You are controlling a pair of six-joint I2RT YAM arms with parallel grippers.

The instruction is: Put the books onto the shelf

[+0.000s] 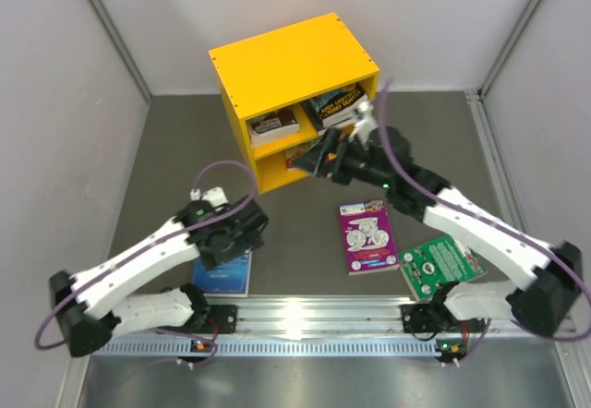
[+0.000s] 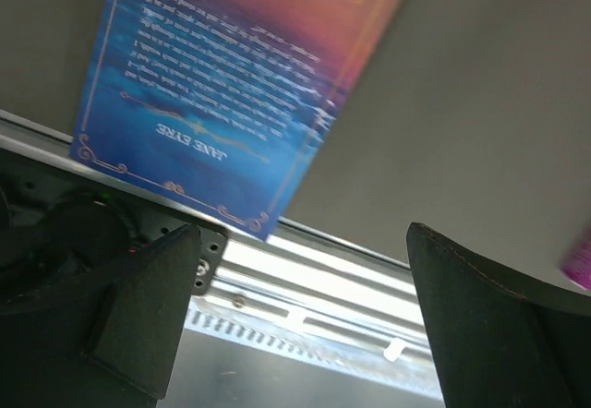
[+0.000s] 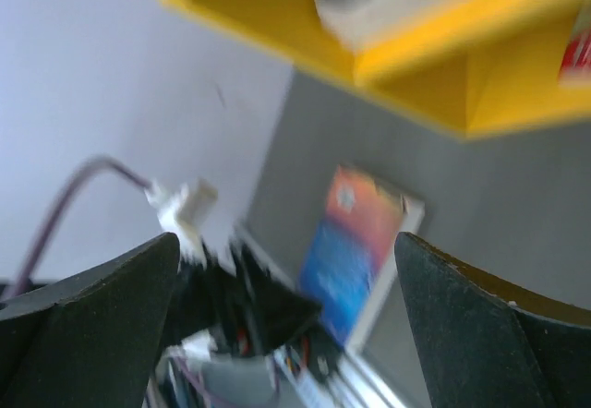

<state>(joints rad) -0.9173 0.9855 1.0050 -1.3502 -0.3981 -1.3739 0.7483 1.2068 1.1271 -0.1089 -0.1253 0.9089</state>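
Books [image 1: 274,126] sit in the shelf [image 1: 286,57] at twelve o'clock, but blue book [image 1: 226,277] at seven, purple book [image 1: 367,235] at five and green book [image 1: 443,262] at four lie unshelved on the tabletop [image 1: 185,150], left tool [image 2: 295,242] and right tool [image 3: 286,242] apart, empty.

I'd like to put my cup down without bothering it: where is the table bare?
Bare table lies left of the yellow shelf up to the wall, right of it too, and between the blue book and the purple book. Crowded: the shelf's front, where the right tool hangs, and around the green book.
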